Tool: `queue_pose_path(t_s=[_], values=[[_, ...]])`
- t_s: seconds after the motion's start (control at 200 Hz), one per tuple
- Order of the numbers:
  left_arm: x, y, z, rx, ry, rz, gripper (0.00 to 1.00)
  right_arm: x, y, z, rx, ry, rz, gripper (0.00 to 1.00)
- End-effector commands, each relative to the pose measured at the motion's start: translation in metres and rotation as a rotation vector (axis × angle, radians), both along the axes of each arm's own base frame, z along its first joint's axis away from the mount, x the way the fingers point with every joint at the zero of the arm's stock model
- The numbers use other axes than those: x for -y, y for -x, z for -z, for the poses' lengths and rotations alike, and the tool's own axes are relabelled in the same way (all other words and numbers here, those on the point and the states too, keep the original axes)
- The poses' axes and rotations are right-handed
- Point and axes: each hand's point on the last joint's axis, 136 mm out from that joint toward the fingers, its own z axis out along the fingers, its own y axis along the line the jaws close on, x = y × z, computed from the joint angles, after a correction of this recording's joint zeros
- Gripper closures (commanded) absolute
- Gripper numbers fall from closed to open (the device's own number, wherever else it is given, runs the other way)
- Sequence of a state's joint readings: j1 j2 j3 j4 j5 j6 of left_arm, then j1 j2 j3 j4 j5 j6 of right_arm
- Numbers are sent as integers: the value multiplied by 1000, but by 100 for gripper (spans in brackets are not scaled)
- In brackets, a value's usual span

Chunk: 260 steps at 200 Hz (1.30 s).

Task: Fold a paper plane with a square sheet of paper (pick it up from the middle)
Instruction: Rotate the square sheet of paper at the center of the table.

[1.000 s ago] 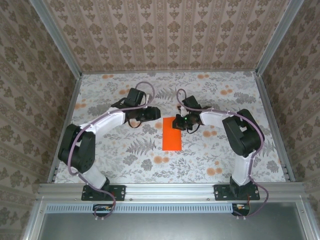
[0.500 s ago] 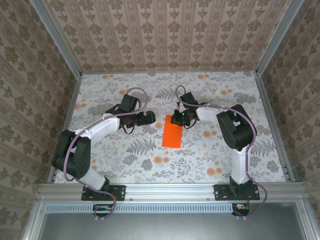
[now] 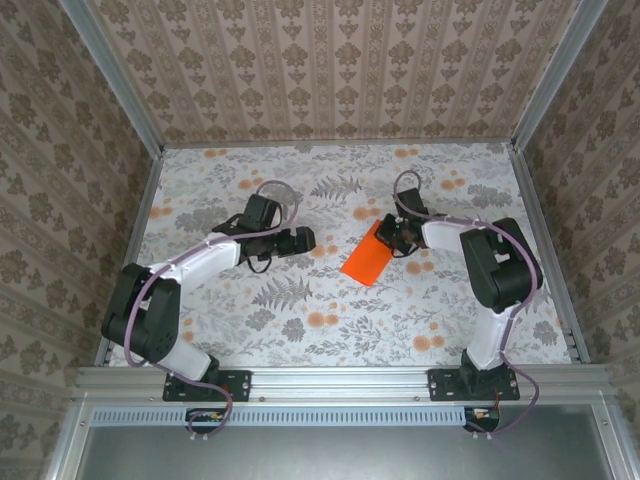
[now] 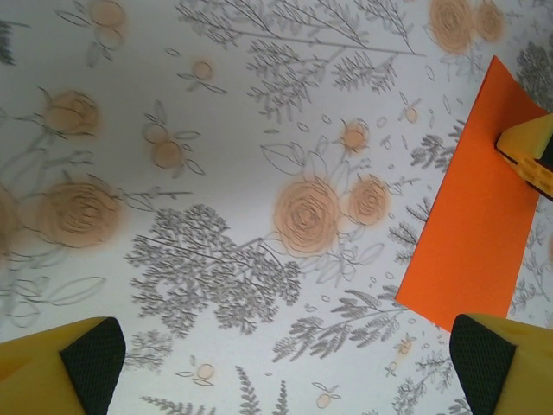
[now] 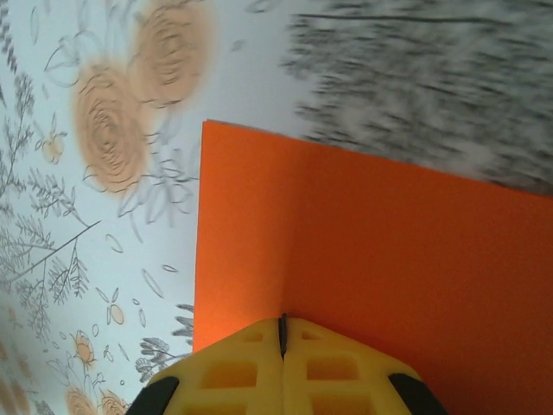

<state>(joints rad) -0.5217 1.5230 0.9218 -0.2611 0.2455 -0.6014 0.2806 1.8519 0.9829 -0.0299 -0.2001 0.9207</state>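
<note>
Right of the table's middle lies the orange paper. It shows as a narrow rectangle, not a square, so I judge it is folded once in half. Its long axis runs slanted, from a far-right end to a near-left end. At the far-right end my closed right gripper presses on the paper near the short edge. From my right wrist I see the two yellow fingers pressed together with the paper beneath them. The free end rests on the table. My left gripper stands to the left of the paper, apart from it, jaws fully wide and holding nothing. The free end points toward it, so I judge the left arm is nearer for the next fold.
</note>
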Motion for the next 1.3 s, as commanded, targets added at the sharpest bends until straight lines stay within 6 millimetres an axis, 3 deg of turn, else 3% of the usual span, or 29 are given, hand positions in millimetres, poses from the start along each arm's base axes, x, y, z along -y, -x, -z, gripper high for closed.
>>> queue_pose_path(t_s=[0.0, 0.245, 0.35, 0.455, 0.56, 0.72, 0.875, 1.07, 1.295], values=[[19, 10, -8, 0, 60, 25, 1, 24, 34, 27, -113, 26, 154, 100], [69, 36, 3, -74, 166, 68, 12, -4, 49, 17, -100, -122, 212, 100], [91, 49, 7, -102, 213, 92, 19, -9, 44, -1, -47, -142, 190, 100], [115, 62, 9, -124, 235, 144, 30, -4, 41, -22, 15, -118, 131, 100], [136, 73, 15, -155, 237, 200, 48, 3, 45, -37, 54, -105, 45, 99], [158, 80, 35, -221, 217, 247, 68, 15, 57, -40, 66, -97, -41, 99], [151, 77, 57, -262, 113, 233, 75, 15, 64, -41, 69, -88, -82, 99], [125, 77, 83, -312, -24, 212, 80, 10, 64, -40, 65, -102, -112, 99], [86, 70, 86, -323, -103, 247, 82, 1, 63, -42, 76, -116, -170, 99]])
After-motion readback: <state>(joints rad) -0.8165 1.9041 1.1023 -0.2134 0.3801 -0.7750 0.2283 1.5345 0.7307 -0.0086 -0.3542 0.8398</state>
